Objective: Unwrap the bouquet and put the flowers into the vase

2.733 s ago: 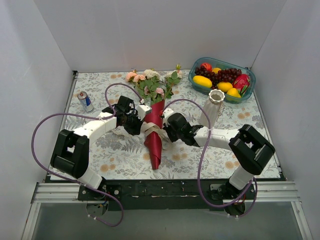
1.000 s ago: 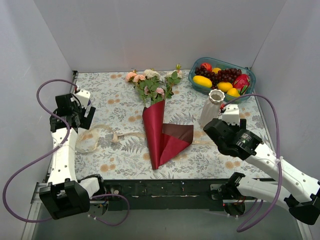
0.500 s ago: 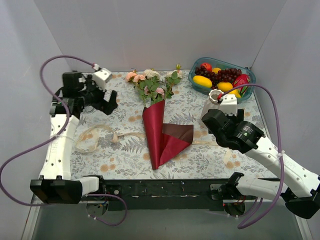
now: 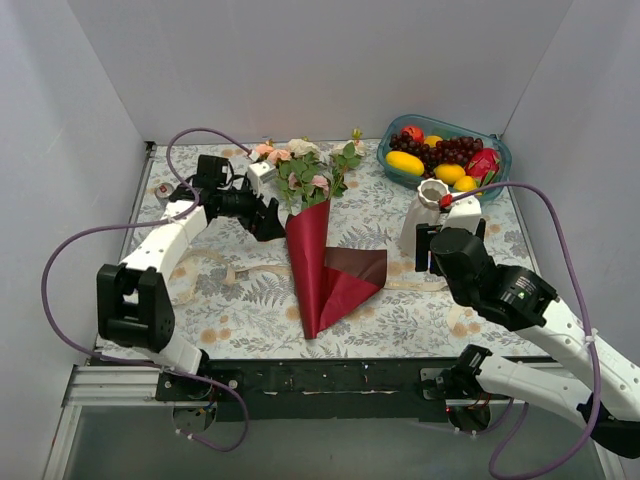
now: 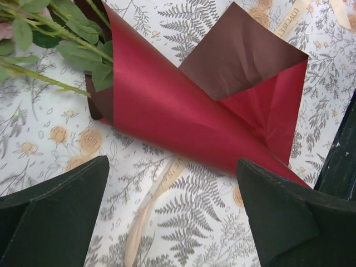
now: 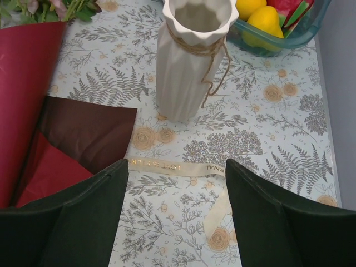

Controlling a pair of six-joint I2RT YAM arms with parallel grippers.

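White walls close in a tabletop [image 4: 240, 310] covered with a fern-and-rose print cloth. We see the left jaws spread wide and gripping nothing. Between and just ahead of them lies the bouquet [image 5: 167, 105], its dark red paper cone on its side with one flap fallen open, brown face up. Leafy stems leave its mouth toward the jaws' upper left. The right jaws also stand well apart and empty. Straight ahead between them the vase [image 6: 186, 67] stands upright, a teal fruit bowl [image 6: 306, 30] just beyond it to the right, and a cream ribbon [image 6: 178, 166] lies flat just before their tips. Only the top view shows us most of the flowers [image 4: 300, 160] in bloom beyond the left jaws. Only the right wrist view makes plain the twine [image 6: 194, 47] tied round the vase's neck.
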